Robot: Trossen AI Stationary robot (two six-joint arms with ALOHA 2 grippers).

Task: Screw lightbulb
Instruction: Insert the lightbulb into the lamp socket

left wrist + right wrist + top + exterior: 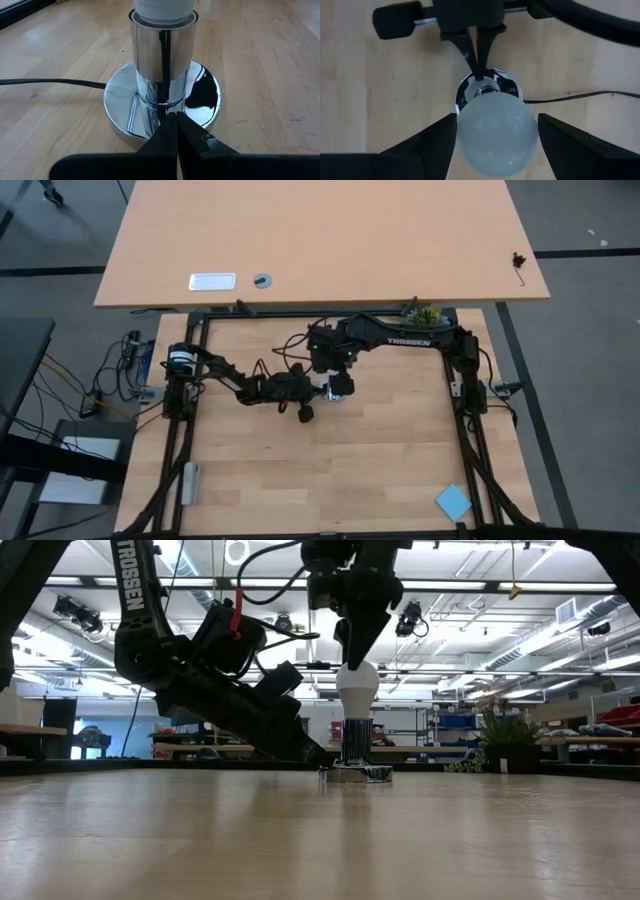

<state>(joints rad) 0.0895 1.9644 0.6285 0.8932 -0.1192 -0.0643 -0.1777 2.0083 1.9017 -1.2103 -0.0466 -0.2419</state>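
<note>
Right, my right gripper (pixel 496 137) hangs directly over the lightbulb (pixel 496 127), its two fingers (pixel 427 142) spread wide on either side of the white globe with no clear gap on either flank; whether it grips the glass I cannot tell. In the low view that gripper (pixel 358 640) points straight down, its tip just above the bulb's crown. The lightbulb (pixel 357 690) stands upright with its narrow end seated in the shiny silver socket base (pixel 355 772), which rests on the wooden table (pixel 300 840). My left gripper (pixel 176 125) comes in low from the side, its fingers pressed together with no gap between them, their joined tip right against the foot of the socket's chrome stem (pixel 162 60); whether they pinch anything I cannot tell. The black cord (pixel 50 82) runs off from the base across the wood. From above, both arms meet near the middle of the table, and a blue square pad (pixel 453 502) lies well apart near the right front corner.
</note>
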